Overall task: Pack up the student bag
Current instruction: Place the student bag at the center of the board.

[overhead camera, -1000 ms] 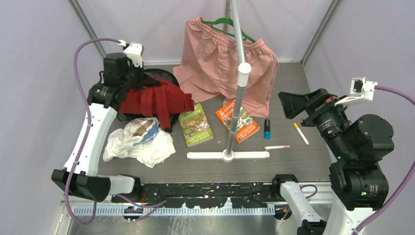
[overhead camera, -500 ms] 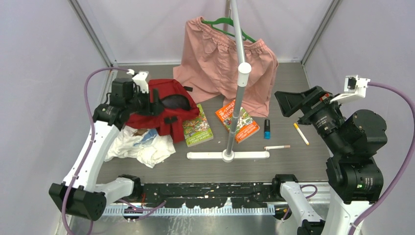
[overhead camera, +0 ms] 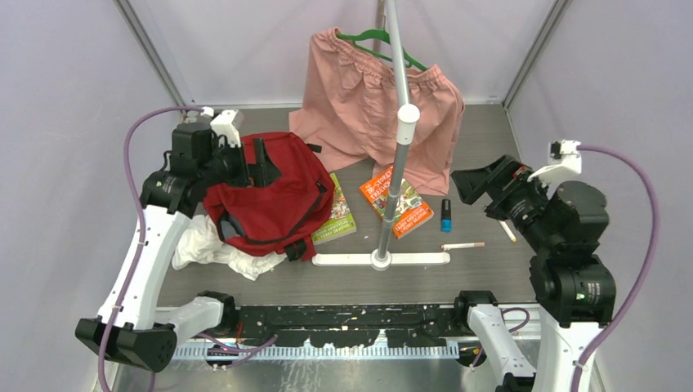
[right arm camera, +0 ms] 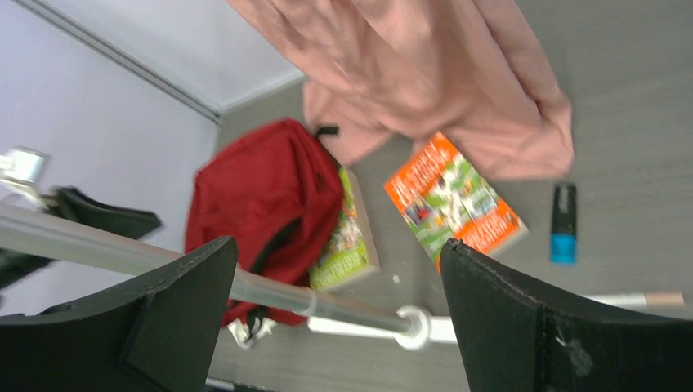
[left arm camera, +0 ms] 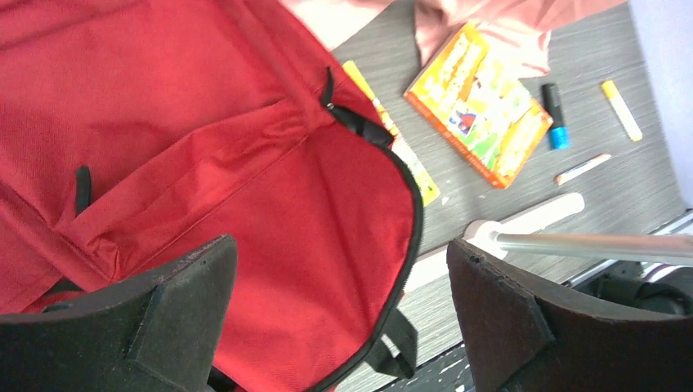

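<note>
The red student bag point(overhead camera: 274, 200) lies flat on the left half of the table, black zipper and straps showing. It fills the left wrist view point(left arm camera: 204, 147) and shows at the left of the right wrist view point(right arm camera: 261, 188). My left gripper point(overhead camera: 255, 163) hovers open well above the bag, nothing between its jaws point(left arm camera: 339, 286). A green book point(overhead camera: 339, 216) lies half under the bag's right side. An orange book point(overhead camera: 398, 202) lies beside the pole. My right gripper point(overhead camera: 478, 186) hangs open in the air at the right, empty point(right arm camera: 339, 302).
Pink shorts point(overhead camera: 372, 106) hang on a green hanger from a stand whose pole point(overhead camera: 398, 122) and white base point(overhead camera: 381, 259) sit mid-table. A white plastic bag point(overhead camera: 214, 249) peeks out under the student bag. A blue-capped marker point(overhead camera: 446, 215), a pen point(overhead camera: 462, 245) and a yellow marker point(overhead camera: 508, 233) lie at the right.
My left gripper has opened and let go of the student bag, which now lies spread over the plastic bag and part of the green book. The right arm has shifted slightly left.
</note>
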`<state>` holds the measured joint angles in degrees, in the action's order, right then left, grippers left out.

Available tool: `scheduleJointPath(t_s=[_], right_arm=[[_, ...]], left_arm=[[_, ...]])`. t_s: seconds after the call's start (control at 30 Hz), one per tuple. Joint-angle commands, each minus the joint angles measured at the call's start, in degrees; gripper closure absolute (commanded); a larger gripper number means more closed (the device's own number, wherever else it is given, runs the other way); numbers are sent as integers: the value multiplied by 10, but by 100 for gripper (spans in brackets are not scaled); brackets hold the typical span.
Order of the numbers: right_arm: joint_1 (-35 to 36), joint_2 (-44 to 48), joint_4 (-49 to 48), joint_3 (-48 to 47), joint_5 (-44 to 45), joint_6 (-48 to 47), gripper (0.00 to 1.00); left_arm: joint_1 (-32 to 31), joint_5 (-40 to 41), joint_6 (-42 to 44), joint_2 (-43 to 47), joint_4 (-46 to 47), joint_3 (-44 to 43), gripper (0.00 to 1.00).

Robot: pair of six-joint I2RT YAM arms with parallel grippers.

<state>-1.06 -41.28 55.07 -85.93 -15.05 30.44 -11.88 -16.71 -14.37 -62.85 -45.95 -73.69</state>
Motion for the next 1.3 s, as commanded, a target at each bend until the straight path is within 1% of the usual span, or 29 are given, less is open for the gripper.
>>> scheduleJointPath(t_s=[0.0,0.07,0.2,0.3,0.37,0.43,0.47,0.53,0.6,0.73,0.77,0.83,0.87,0.97,1.0,1.03,1.1,1.13,1.17,1.27], right_arm=[[3,38,33,83,18,-21,0],[3,51,38,127,35,-14,0],[3,42,47,180,46,6,0],[3,32,39,195,24,8,0],[3,29,42,194,21,1,0],[3,30,51,185,25,-2,0],[3,33,50,175,21,0,0],[3,40,28,153,-3,12,0],[3,44,0,121,-35,24,0],[3,39,0,27,-45,27,0],[4,39,7,7,-41,22,0],[8,40,19,-28,-20,16,0],[9,43,21,-40,-11,14,0],[9,57,21,-50,13,9,0],[9,62,21,-50,18,6,0],[9,65,22,-48,20,5,0],[9,68,25,-42,19,6,0],[9,69,25,-39,17,6,0],[9,70,24,-35,17,8,0],[9,71,26,-35,21,10,0]], left_arm=[[-8,-24,-31,13,4,-39,0],[-46,10,-41,10,0,-53,0],[-177,95,-64,-2,23,-55,0],[-240,115,-83,-17,51,-27,0],[-264,132,-96,-27,52,-11,3],[-306,159,-110,-29,49,-9,7],[-335,162,-118,-19,69,3,8],[-388,163,-139,2,138,46,8],[-424,160,-156,5,186,82,8],[-464,159,-157,-38,185,87,11],[-475,170,-157,-47,193,88,12],[-493,217,-162,-62,216,91,13],[-495,247,-169,-71,218,89,13],[-495,406,-218,-102,149,67,13],[-496,459,-247,-107,129,64,12],[-495,499,-264,-109,125,68,12],[-495,521,-296,-109,148,83,11],[-495,521,-308,-110,177,95,11],[-496,514,-321,-114,211,105,11],[-503,482,-346,-145,264,116,11]])
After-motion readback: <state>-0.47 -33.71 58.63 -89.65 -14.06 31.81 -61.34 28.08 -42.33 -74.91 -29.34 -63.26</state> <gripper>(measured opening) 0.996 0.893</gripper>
